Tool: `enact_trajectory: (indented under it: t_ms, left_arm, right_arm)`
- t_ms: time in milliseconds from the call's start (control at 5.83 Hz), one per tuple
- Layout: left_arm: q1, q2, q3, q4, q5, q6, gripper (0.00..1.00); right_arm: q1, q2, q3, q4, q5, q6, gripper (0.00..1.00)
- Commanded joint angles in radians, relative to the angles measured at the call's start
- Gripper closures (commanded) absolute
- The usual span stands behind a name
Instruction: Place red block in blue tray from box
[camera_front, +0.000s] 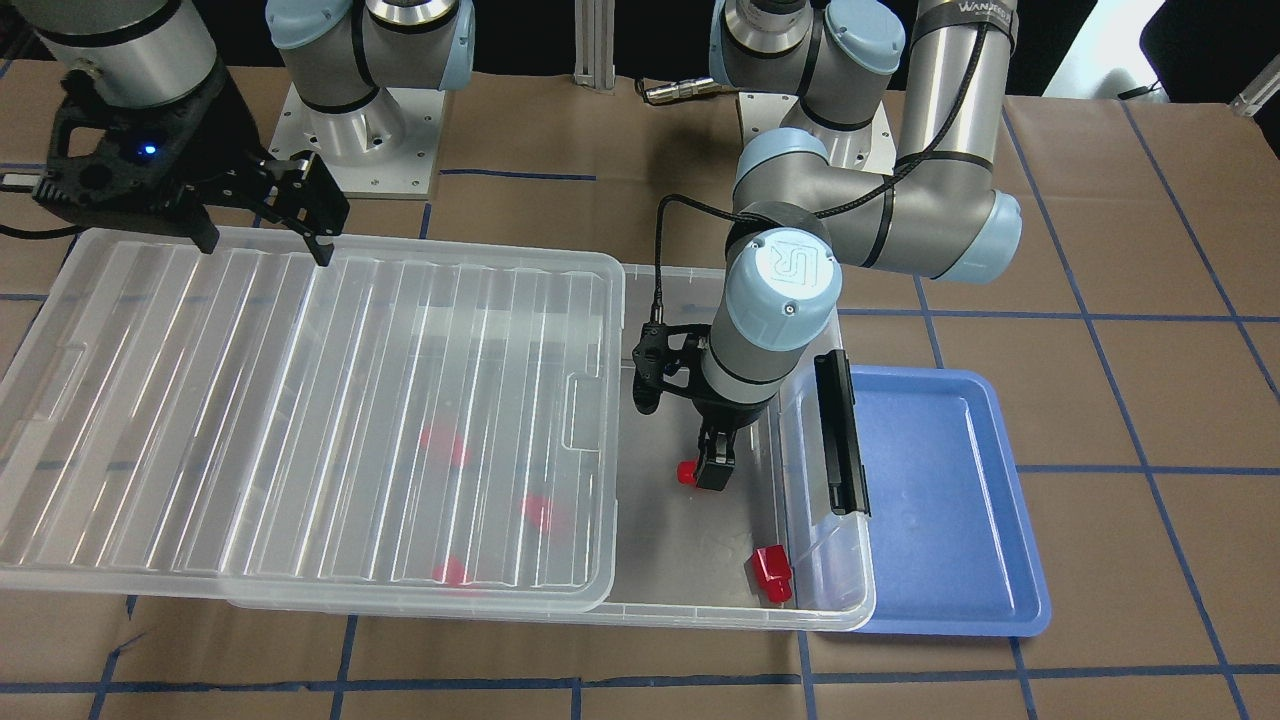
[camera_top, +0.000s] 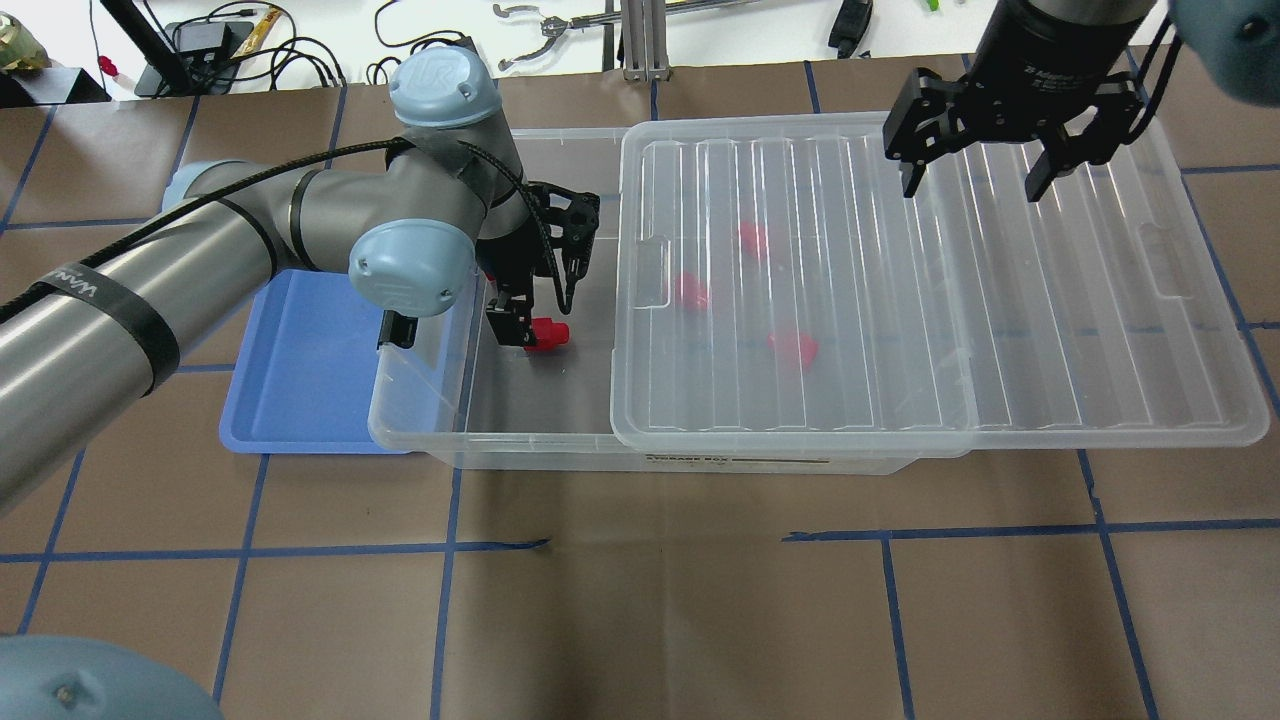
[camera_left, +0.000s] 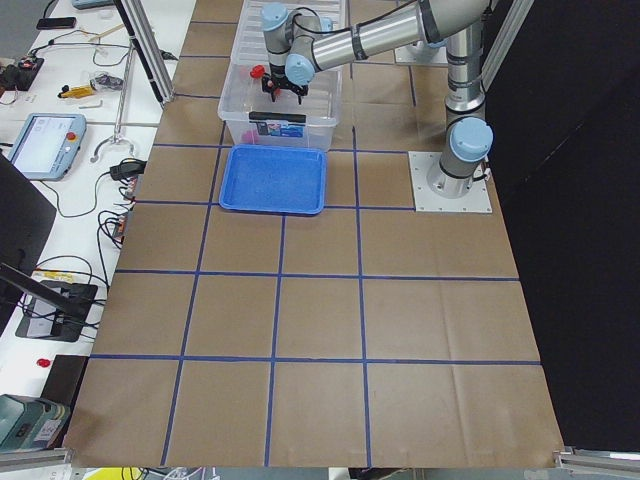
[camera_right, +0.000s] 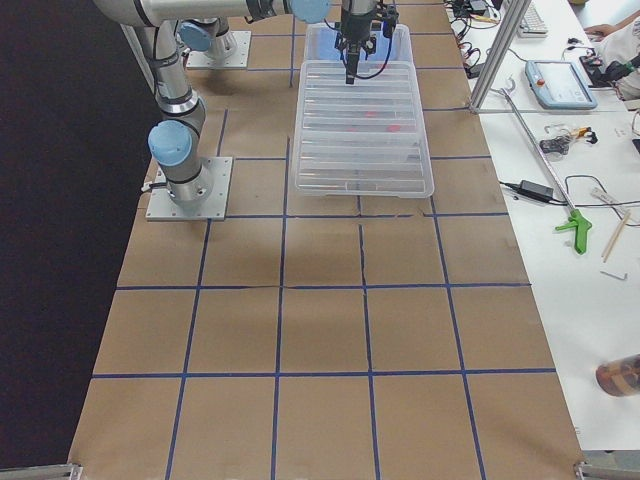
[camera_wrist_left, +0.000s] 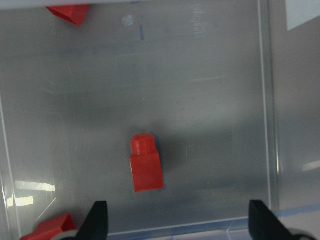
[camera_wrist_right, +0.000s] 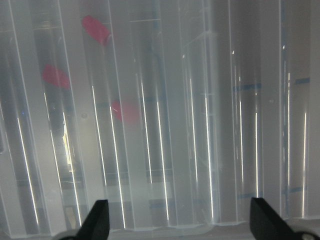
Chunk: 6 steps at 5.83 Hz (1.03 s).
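The clear box (camera_front: 700, 608) lies with its ribbed lid (camera_front: 300, 400) slid toward my right side, so the end near the blue tray (camera_front: 940, 500) is uncovered. My left gripper (camera_front: 715, 468) is down inside that uncovered end, open, right over a red block (camera_front: 686, 472) lying on the box floor. In the left wrist view the red block (camera_wrist_left: 146, 162) lies between the spread fingers (camera_wrist_left: 97, 220), untouched. Another red block (camera_front: 770, 575) lies in the box corner. My right gripper (camera_top: 975, 180) is open and empty above the middle of the lid's long edge. The tray holds nothing.
Three more red blocks (camera_top: 752, 238) (camera_top: 692, 290) (camera_top: 793, 347) show blurred under the lid. A black latch clip (camera_front: 840, 435) sits on the box wall next to the tray. The tray (camera_top: 310, 370) touches the box end. Brown paper with blue tape lines covers the table.
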<state>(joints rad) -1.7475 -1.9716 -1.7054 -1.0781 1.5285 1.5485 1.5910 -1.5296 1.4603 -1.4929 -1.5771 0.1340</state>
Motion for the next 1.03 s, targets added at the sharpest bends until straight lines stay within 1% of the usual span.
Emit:
enact_trajectory:
  t_ms: [0,343,515,687,858]
  left_arm:
    - [-0.001,-0.035,-0.048,0.088,0.004,0.001,0.02]
    - [-0.001,-0.075,-0.045,0.090,0.005,-0.002,0.09]
    - [-0.001,-0.093,-0.046,0.105,0.005,-0.005,0.17]
    - [-0.003,-0.095,-0.046,0.124,0.005,-0.007,0.45]
    - [-0.003,-0.092,-0.043,0.124,0.007,-0.008,0.85]
  right_arm:
    - [0.068,-0.001,0.000,-0.001,0.002,0.071,0.00]
    - [0.070,0.009,0.000,-0.004,0.002,0.061,0.00]
    - [0.061,0.012,-0.001,0.000,0.000,0.041,0.00]
    - [0.047,0.016,0.002,-0.001,0.000,0.007,0.00]
    - [0.037,0.014,0.006,0.000,0.000,0.003,0.00]
